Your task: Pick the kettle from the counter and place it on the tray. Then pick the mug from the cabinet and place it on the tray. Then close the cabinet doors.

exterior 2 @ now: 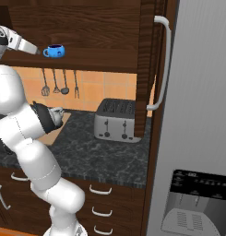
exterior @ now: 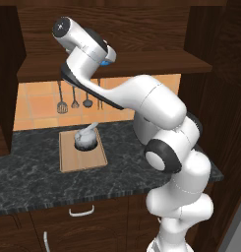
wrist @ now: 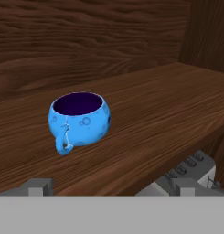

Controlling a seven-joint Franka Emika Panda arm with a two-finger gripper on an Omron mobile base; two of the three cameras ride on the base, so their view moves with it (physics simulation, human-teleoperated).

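Observation:
The blue mug [wrist: 79,119] stands upright on the plank shelf [wrist: 168,105] of the open cabinet, handle toward me. My gripper [wrist: 111,186] is open just in front of it, mug a little left of centre, nothing between the fingers. From the right base view the gripper [exterior 2: 37,51] points at the mug [exterior 2: 55,50] from the left, a small gap apart. The silver kettle [exterior: 86,137] sits on the light-wood tray [exterior: 85,160] on the dark counter [exterior: 33,172]. The right cabinet door [exterior 2: 146,60] stands open.
A silver toaster [exterior 2: 116,120] stands on the counter right of the tray, under the shelf. Utensils [exterior: 73,98] hang on the orange tiled wall. A grey fridge [exterior 2: 197,115] fills the right side. Drawers with white handles [exterior 2: 99,190] lie below the counter.

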